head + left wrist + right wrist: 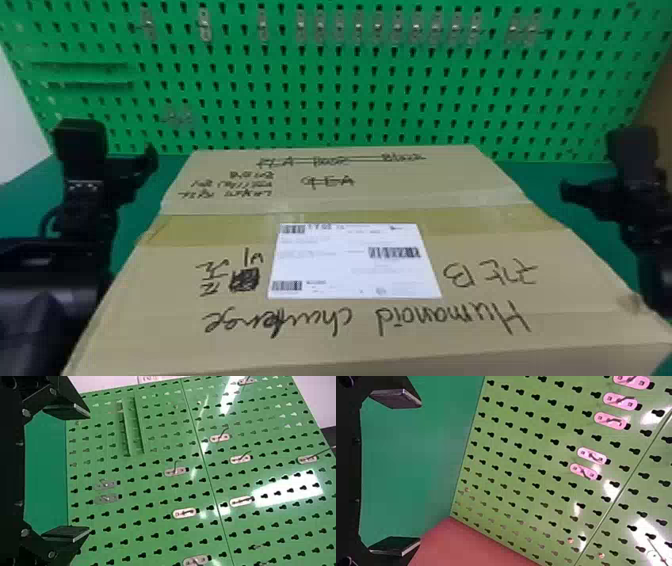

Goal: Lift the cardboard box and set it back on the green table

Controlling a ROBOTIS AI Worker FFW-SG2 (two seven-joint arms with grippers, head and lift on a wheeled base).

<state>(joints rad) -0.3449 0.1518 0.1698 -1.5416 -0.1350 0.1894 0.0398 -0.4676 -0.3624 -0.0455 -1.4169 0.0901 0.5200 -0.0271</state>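
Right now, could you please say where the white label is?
In the head view, the white label lies centrally on top of the cardboard box, partly over the tape strip.

Green pegboard (340, 55), metal hooks (205, 27); pale wall (12, 110) at left; bright glare (289, 489) on pegboard.

You have the cardboard box (390, 197) between your left claw (120, 145) and right claw (595, 162), probably resting on the table (140, 202), though its underside is hidden. Beyond both claws, behind the box, stands the pegboard (330, 57), bearing hooks (185, 513).
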